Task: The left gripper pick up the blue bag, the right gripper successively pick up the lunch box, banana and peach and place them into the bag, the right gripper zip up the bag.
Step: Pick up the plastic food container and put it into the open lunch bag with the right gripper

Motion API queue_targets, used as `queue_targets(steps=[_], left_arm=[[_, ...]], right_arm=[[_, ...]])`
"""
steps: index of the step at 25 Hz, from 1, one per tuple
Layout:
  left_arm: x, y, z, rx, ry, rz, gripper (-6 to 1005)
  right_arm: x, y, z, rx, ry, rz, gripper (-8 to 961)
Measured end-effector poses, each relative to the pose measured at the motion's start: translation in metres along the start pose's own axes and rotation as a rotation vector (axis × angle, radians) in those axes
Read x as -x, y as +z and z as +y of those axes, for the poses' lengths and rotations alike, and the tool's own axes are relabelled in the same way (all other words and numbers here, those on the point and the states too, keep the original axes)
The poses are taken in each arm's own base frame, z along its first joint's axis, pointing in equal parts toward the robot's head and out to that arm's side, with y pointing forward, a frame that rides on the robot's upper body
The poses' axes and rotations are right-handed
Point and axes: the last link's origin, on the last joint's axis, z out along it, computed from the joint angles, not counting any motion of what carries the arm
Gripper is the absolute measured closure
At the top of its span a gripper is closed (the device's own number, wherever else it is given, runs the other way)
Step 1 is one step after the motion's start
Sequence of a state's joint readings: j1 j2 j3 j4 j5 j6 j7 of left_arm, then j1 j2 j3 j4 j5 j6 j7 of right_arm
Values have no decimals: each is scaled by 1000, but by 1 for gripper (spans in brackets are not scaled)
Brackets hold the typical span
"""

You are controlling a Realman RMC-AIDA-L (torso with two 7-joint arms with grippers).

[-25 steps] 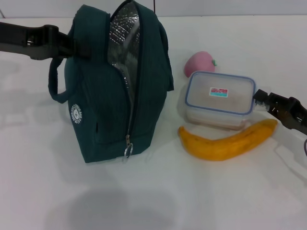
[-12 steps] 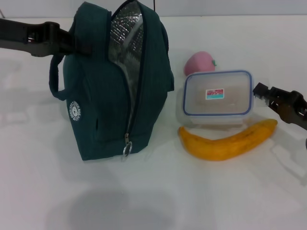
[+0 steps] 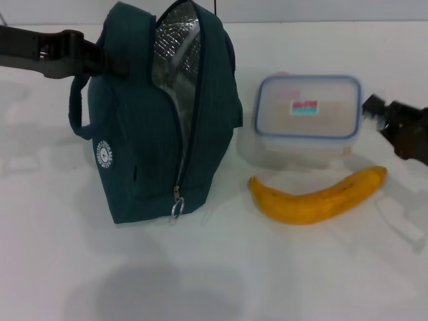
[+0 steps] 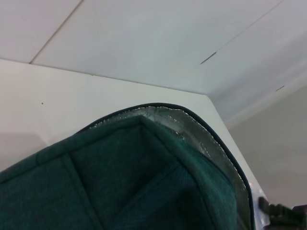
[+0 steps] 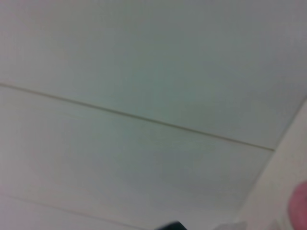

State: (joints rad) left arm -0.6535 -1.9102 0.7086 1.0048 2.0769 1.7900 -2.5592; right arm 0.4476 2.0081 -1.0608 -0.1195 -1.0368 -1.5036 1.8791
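My left gripper (image 3: 110,63) clamped on the dark teal-blue fabric bag (image 3: 164,120), upright, unzipped, foil lining showing | my right gripper (image 3: 374,110) pinching the clear blue-rimmed plastic lunch box (image 3: 306,110) at its end, raised off the white table (image 3: 214,267) | long yellow-orange banana (image 3: 317,197) lying on table | peach hidden | nothing bagged, zipping pending

A plain white worktop (image 3: 221,274) fills nearly the whole head view, smooth and softly lit, with faint grey shadows on its near part. Along the far edge runs a pale grey wall (image 3: 321,10). In the left wrist view, white wall panels (image 4: 158,43) show thin seams, and the right wrist view shows similar pale panels (image 5: 144,72) crossed by a fine line.
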Motion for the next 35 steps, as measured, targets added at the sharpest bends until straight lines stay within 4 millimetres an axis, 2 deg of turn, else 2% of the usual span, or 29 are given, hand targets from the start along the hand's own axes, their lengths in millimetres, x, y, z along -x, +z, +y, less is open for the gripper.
queue_targets(steps=[10, 15, 19, 26, 31, 35], left_arm=[[2, 1, 0, 4, -3, -3, 960], [3, 6, 3, 23, -6, -15, 960], [1, 10, 7, 35, 3, -19, 960], [-5, 20, 16, 65, 22, -24, 960], [-7, 30, 24, 102, 34, -25, 960], [-7, 32, 25, 129, 26, -18, 960]], right_arm=[[20, -10, 23, 179, 74, -172, 857], [28, -4, 32, 238, 128, -185, 858], [31, 16, 45, 303, 129, -136, 858], [22, 61, 65, 359, 128, 15, 857], [19, 77, 71, 367, 122, 74, 857], [15, 82, 67, 327, 120, 103, 858]])
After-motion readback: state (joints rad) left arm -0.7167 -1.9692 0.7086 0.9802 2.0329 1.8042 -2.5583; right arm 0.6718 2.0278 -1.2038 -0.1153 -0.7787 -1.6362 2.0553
